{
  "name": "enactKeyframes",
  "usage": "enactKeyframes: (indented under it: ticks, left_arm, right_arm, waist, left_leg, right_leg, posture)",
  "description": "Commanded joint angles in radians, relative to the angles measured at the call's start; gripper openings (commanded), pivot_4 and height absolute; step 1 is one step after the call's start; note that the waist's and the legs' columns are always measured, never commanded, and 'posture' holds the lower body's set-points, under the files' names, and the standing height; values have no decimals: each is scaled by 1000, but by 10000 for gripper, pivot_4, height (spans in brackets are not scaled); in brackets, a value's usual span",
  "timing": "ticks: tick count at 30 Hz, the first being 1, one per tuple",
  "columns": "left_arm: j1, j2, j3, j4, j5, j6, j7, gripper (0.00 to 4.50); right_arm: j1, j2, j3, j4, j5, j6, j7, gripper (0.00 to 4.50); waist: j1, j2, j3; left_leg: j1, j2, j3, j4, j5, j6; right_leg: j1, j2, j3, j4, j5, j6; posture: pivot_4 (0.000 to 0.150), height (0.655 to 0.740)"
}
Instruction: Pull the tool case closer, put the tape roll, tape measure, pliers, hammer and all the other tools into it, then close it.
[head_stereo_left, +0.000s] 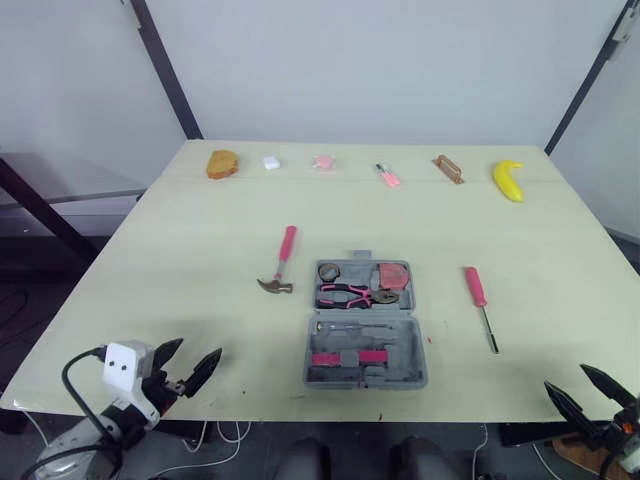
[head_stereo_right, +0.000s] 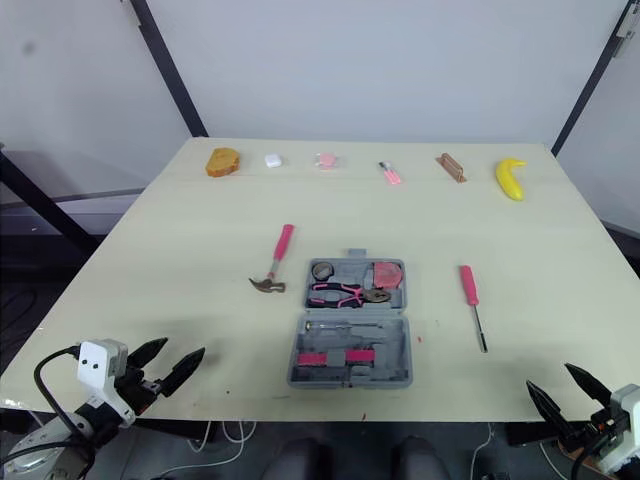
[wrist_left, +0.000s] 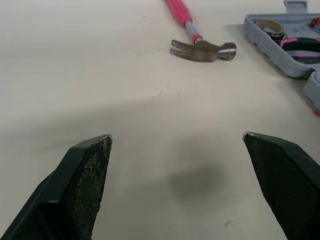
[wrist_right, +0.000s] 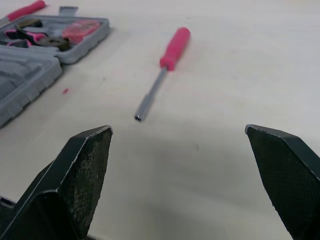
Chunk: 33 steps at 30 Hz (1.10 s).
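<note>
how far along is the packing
Pliers, tape roll and tape measure already sit in the open case. Nothing is in hand: left hand and right hand are open and empty. Hammer and screwdriver lie on the table, and the case is not yet closed.

My claws, by the table's (head_stereo_left: 200, 240) near edge
My left claw (head_stereo_left: 198, 350) and right claw (head_stereo_left: 566, 377) each have two pointed black fingers (wrist_left: 85, 175) with grainy faces; a white box (head_stereo_left: 126, 363) and looping black cable (head_stereo_left: 75, 368) sit behind the left.
</note>
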Motion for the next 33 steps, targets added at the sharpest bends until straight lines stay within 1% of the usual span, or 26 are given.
enactKeyframes:
  ticks: [1, 5, 8, 12, 17, 20, 25, 30, 33]
  left_arm:
    - [-21, 10, -1, -32, -9, -8, 7, 44730]
    - [-98, 16, -28, -36, -22, 35, 20, 44730]
    - [-155, 12, -59, -49, -13, 78, 60, 44730]
    - [-308, -14, -114, -24, 18, 197, 205, 44730]
    - [-468, -60, -190, 38, 87, 248, 328, 44730]
    - [-567, -89, -233, 119, 131, 248, 375, 44730]
    - [-736, -135, -282, 292, 194, 243, 440, 44730]
    - [-860, -157, -334, 439, 241, 244, 436, 44730]
    - [-911, -163, -338, 516, 259, 269, 456, 44730]
  right_arm:
    - [-1, -1, -29, -20, 19, -13, -4, 45000]
    - [-29, -6, -5, -60, 6, -40, 14, 45000]
    - [-42, -9, 21, -131, 32, -13, 32, 45000]
    - [-53, -37, 105, -287, 58, 52, 70, 45000]
    - [-116, -99, 173, -390, 75, 131, 88, 45000]
    - [-164, -121, 206, -425, 65, 161, 78, 45000]
    - [-230, -128, 235, -432, 52, 171, 66, 45000]
    - [-247, -119, 246, -427, 40, 164, 59, 45000]
    - [-249, -113, 254, -418, 25, 150, 63, 45000]
  waist:
    - [0, 0, 0]
    - [1, 0, 0]
    - [-1, 0, 0]
    - [0, -1, -1]
    - [2, -2, 0]
    - [1, -2, 0]
    - [2, -3, 0]
    - [3, -3, 0]
    - [1, -3, 0]
  left_leg:
    - [0, 0, 0, 0, 0, 0]
    - [0, -1, 0, 0, 0, 0]
    - [0, -2, 1, 0, 0, 0]
    - [0, -2, -1, 0, 0, 0]
    - [-1, -4, -2, 1, 0, 0]
    - [-1, -4, -2, 1, 0, 0]
    - [-2, -4, -4, 1, 0, 0]
    - [-3, -5, -4, 1, 0, 0]
    - [-3, -5, -4, 1, 0, 0]
  right_leg:
    - [0, 0, 0, 0, 0, 0]
    - [0, 0, 0, 0, 0, 0]
    - [0, 1, 0, 0, 1, 2]
    - [0, 2, 0, 1, 2, 4]
    - [0, 2, 0, 1, 3, 4]
    - [0, 2, 0, 1, 3, 4]
    - [0, 3, -1, 1, 3, 4]
    - [0, 2, -2, 1, 3, 4]
    - [-1, 2, -3, 1, 3, 4]
  posture:
    - [1500, 7400]
    - [1500, 7400]
    - [1500, 7400]
    - [1500, 7400]
    - [1500, 7400]
    - [1500, 7400]
    - [1500, 7400]
    - [1500, 7400]
    - [1500, 7400]
